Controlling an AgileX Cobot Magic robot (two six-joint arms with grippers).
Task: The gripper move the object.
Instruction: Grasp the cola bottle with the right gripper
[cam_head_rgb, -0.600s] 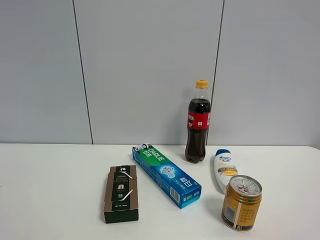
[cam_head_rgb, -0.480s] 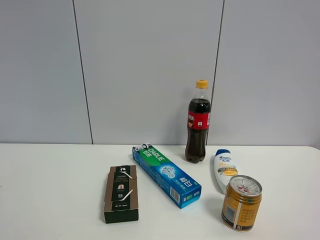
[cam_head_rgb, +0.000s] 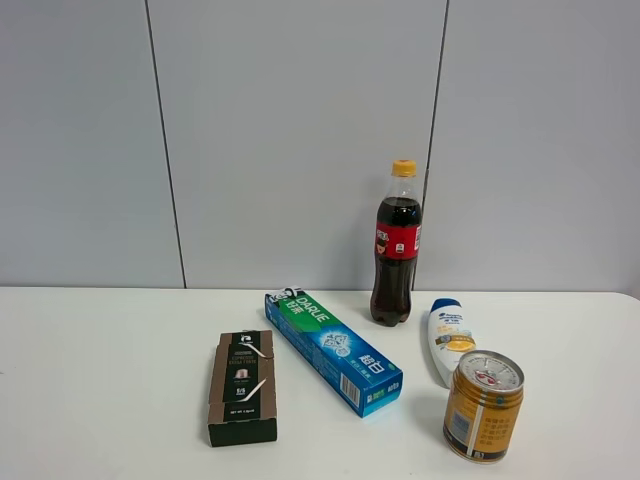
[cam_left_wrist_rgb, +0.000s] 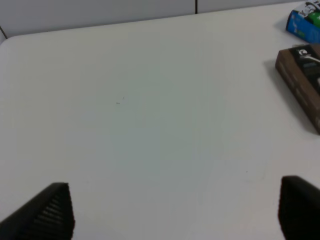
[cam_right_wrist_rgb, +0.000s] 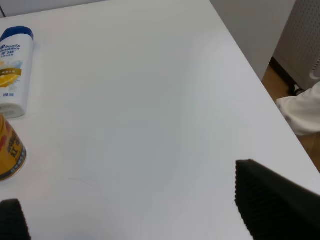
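Note:
The cola bottle stands upright at the back of the white table, right of centre, with a red label and a yellow-orange cap. No arm or gripper shows in the exterior high view. In the left wrist view my left gripper is open over bare table, with only its two black fingertips at the frame edge. In the right wrist view my right gripper is open above the table's right end, near the edge. The bottle shows in neither wrist view.
A white shampoo bottle lies right of the cola bottle, with a gold can in front of it. A blue-green toothpaste box and a dark brown box lie mid-table. The table's right edge drops to the floor.

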